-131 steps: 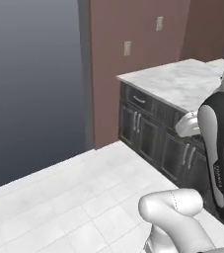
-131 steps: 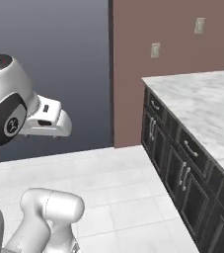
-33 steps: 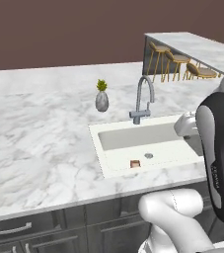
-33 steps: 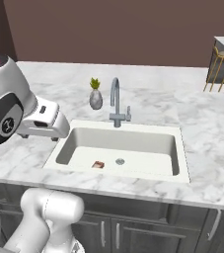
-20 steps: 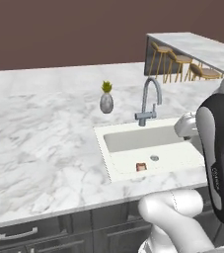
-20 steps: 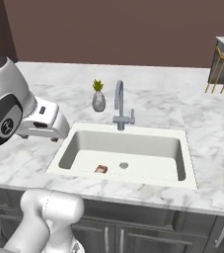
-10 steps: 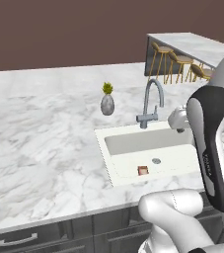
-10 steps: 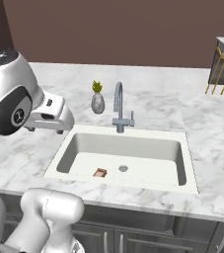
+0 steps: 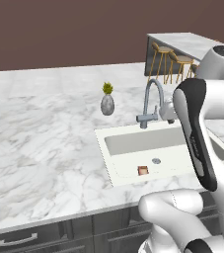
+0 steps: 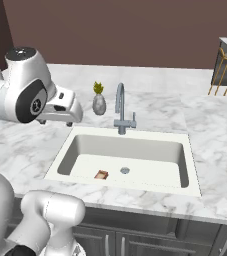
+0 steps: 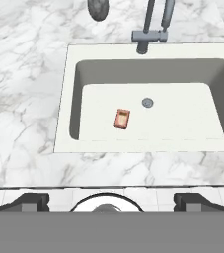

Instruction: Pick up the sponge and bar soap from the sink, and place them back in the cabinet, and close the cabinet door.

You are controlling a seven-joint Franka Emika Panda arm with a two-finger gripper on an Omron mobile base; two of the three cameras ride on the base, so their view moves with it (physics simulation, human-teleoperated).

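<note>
bar soap [image 11: 122, 119] flat in sink [image 11: 64, 123], gripper [image 11: 111, 200] seemingly open above

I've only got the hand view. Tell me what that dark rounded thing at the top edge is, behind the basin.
Observer: It's a small grey vase holding a green-yellow plant. It stands on the counter left of the faucet, apart from the sink.
Operator: My picture cuts the faucet off. Describe the rest of it.
Observer: It's a tall grey gooseneck. The pipe arches up and curves back down toward the basin.
Operator: Tell me what lies beyond this counter.
Observer: There are gold-legged bar stools at a second marble counter, far off to the right.
</note>
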